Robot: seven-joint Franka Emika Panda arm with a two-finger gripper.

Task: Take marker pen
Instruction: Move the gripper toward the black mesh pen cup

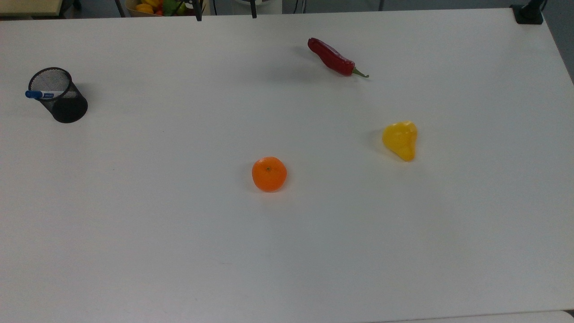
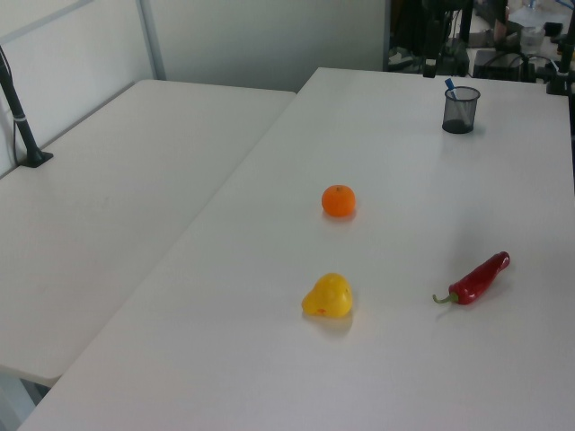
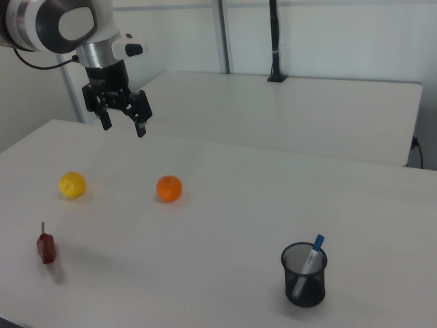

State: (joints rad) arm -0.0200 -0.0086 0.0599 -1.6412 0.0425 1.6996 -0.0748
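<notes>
The marker pen [image 3: 309, 265] stands tilted inside a black mesh cup [image 3: 304, 285], its blue cap leaning on and projecting over the rim. In the top view the cup [image 1: 59, 95] sits near the top view's left edge of the white table [image 1: 287, 251], with the pen [image 1: 44, 94] pointing toward that edge. In the left view the cup [image 2: 460, 109] stands at the far end of the table.

Step in hand: approach. Judged from the layout, the arm should travel across the table toward the cup, staying high enough to clear the cup and pen. Align the fingers across the pen's barrel just below the cap, where it clears the rim. Descend along the pen's tilt, not vertically, to avoid striking the rim and tipping the cup. Lift along the same tilt until the lower end is clear.

The gripper [image 3: 123, 118] hangs in the air well apart from the cup, high above the table, up and left of the orange in the right view. Its fingers are spread, with nothing between them and nothing touched.

The yellow pepper [image 1: 400, 140] and the red chilli [image 1: 333, 58] lie well away from the cup and need no handling.
</notes>
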